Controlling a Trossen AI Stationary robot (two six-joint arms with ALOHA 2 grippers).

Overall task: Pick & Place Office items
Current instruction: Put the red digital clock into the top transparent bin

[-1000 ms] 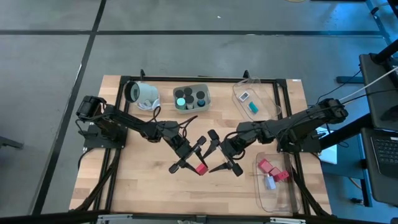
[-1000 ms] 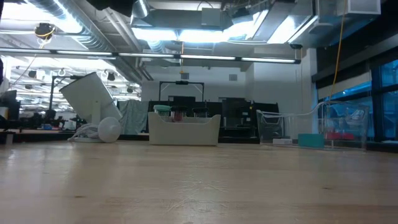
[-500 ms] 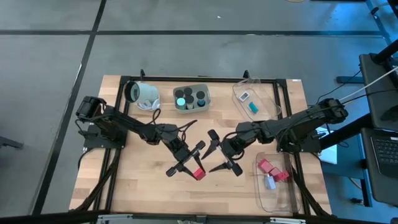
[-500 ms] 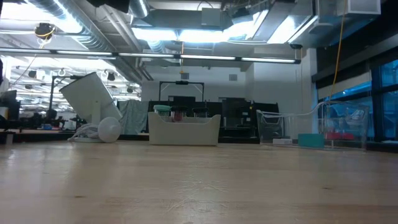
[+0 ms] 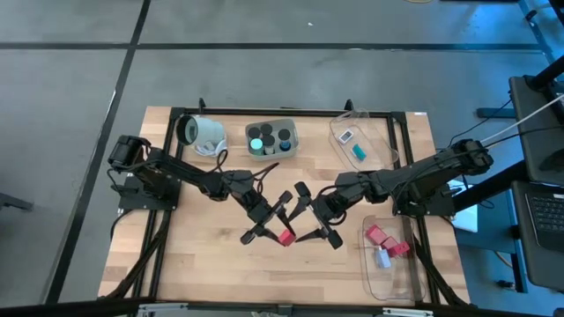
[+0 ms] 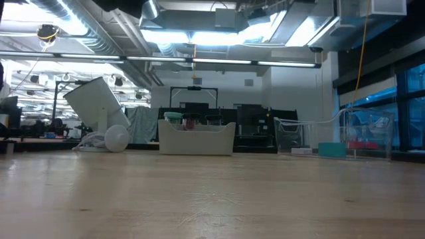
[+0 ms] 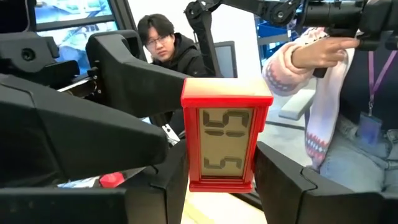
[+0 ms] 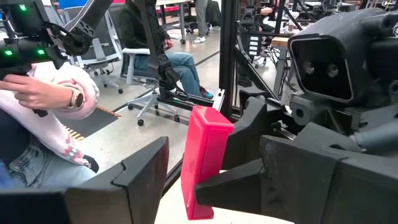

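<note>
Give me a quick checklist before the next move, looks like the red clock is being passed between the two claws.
1. Left claw shut on the red clock: ok.
2. Right claw open: ok.
3. Clock between the right claw's fingers: ok, in the right wrist view.
4. Right fingers touching the clock: cannot tell.
5. Clock lifted off the wooden table: ok.
6. Clear tray with red blocks has free space: ok.

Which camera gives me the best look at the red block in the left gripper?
The left wrist view: the red block stands in the middle of it, display face toward the camera, pinched in the left gripper. The right wrist view shows its plain side, the high view a red speck, the low view nothing.
</note>
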